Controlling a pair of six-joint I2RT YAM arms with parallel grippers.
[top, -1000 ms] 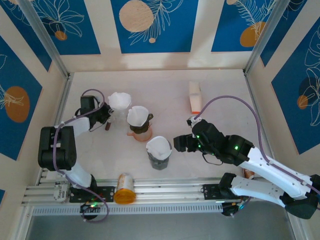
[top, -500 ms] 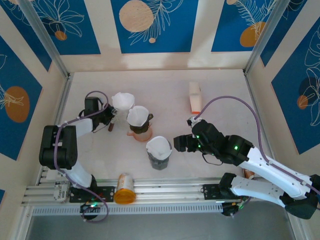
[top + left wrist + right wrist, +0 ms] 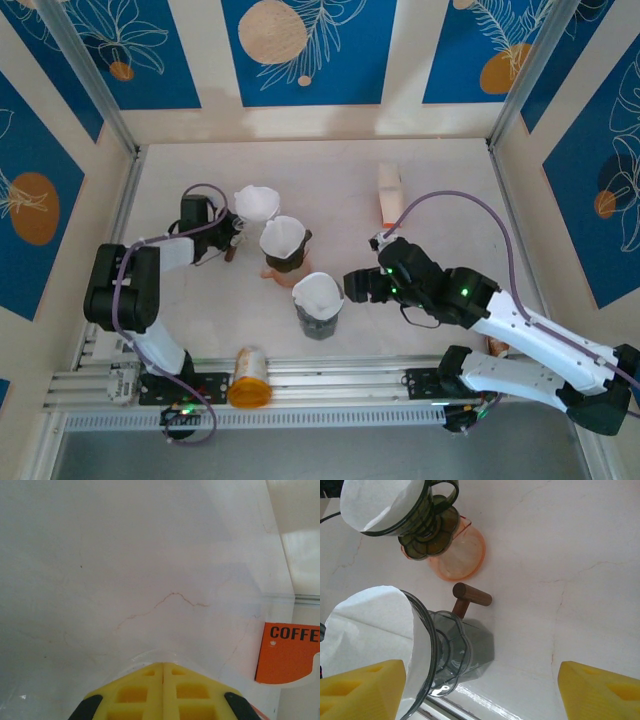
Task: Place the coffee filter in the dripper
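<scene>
Left end effector was shut beside the filter; it looked light, floppy, easily crushed. Right end effector gaped, released.

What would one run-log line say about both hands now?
left hand shut beside white paper cone filter | right hand open near grey translucent dripper

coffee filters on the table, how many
3: the back filter leftmost, the middle filter in the green dripper, the near filter in the grey dripper closest to the arms.
</scene>
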